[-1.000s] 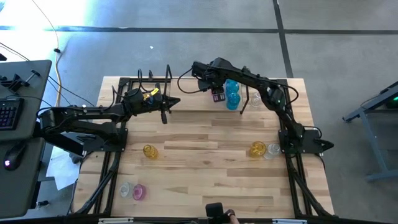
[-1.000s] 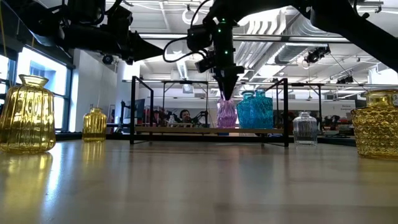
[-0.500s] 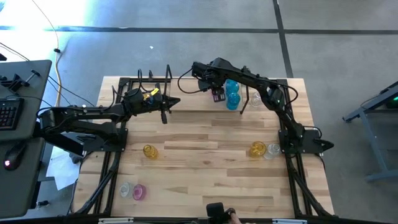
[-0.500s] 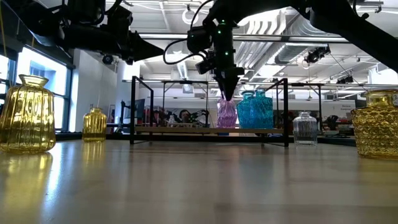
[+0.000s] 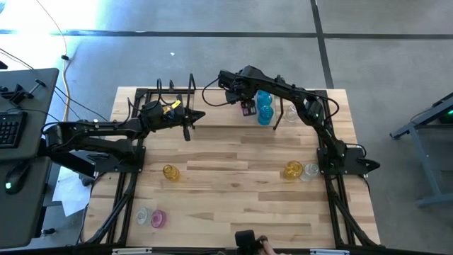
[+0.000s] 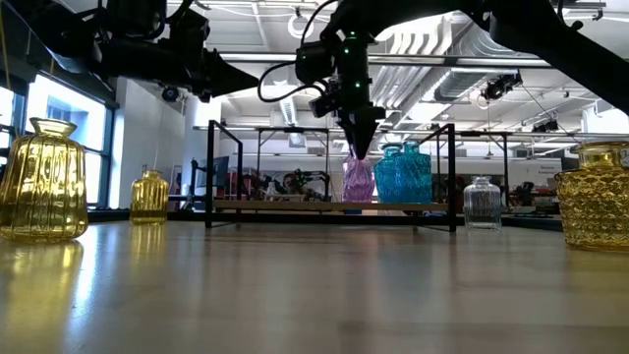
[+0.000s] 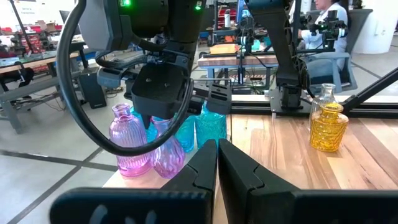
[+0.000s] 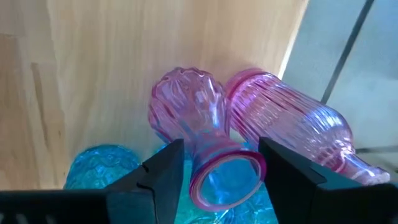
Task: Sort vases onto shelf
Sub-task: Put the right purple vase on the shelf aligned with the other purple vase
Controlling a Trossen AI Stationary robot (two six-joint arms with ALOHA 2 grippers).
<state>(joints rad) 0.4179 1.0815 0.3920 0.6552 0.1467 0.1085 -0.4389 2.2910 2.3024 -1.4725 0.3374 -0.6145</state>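
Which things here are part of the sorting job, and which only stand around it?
Job:
- pink vases on the shelf
- blue vases
- amber vases
- clear vase
- right gripper, jaws open around a pink neck

Not job:
- keyboard
- chair and person beyond the table

Setting is looking like an industrial robotics lab or workshop: exposed ceiling ducts (image 6: 462,39) and strip lights are running overhead, a polished concrete floor (image 5: 212,49) is surrounding the wooden table (image 5: 233,170), and workbenches (image 7: 37,68) are filling the background.
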